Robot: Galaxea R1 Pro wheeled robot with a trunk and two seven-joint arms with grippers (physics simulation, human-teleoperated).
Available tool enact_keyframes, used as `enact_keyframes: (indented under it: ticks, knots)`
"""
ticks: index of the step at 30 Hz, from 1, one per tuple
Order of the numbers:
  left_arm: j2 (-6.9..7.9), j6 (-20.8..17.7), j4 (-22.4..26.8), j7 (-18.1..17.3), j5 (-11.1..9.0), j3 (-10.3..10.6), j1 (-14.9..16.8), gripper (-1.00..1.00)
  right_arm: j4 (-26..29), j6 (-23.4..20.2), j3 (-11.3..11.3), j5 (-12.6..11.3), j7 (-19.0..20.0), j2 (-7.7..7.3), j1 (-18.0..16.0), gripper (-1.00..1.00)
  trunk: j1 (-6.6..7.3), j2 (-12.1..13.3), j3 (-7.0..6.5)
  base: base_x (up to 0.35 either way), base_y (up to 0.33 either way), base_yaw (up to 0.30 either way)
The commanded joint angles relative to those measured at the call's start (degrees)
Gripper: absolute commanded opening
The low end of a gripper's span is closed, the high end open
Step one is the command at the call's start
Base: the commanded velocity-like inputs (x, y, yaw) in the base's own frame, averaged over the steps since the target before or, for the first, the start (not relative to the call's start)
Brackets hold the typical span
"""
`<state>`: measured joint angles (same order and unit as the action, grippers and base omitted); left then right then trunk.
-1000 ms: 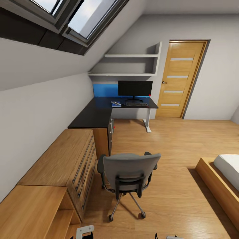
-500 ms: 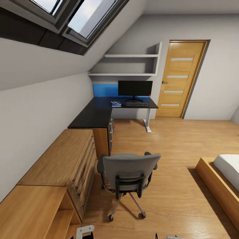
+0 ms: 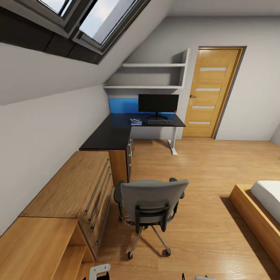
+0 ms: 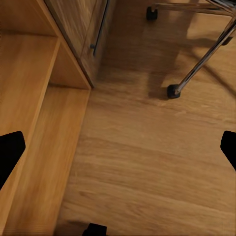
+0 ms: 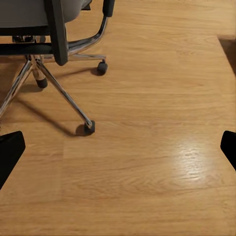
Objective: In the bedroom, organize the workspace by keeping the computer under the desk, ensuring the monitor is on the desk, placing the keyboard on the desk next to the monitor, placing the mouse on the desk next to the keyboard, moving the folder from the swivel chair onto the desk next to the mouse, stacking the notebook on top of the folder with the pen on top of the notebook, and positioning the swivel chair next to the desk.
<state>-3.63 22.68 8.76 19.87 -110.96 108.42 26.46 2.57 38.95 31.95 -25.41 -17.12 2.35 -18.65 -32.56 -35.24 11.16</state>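
The desk stands far at the left wall, carrying the monitor, the keyboard and the folder. The swivel chair is near, well apart from it. Both wrist views show its castors over bare floor; the left gripper and the right gripper are spread wide, holding nothing.

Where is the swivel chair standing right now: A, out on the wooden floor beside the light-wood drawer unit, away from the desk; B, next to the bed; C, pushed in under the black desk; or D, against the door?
A: the swivel chair stands on the open floor beside the light-wood drawer unit, well short of the black desk where the monitor sits.
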Motion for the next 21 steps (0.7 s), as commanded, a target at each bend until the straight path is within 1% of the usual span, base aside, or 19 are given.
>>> enact_keyframes:
  ticks: [1,4,21]
  knots:
    - [0.04,0.18,0.15,0.43,-0.27,0.45,0.08,1.00,-0.03,0.08,0.49,-0.25,-0.37,0.02,-0.05,1.00,-0.24,-0.50,0.28,0.000,0.000,0.000]
    - [0.03,-0.05,0.03,0.44,-0.64,0.37,0.09,1.00,-0.03,0.07,0.49,-0.25,-0.37,-0.06,-0.06,1.00,-0.90,-1.70,0.82,0.000,0.000,0.000]
    - [0.06,-0.09,0.03,0.44,-0.92,0.30,0.05,1.00,-0.03,0.07,0.32,-0.35,-0.37,-0.56,-0.05,1.00,-4.64,-8.52,3.87,0.000,0.000,0.000]
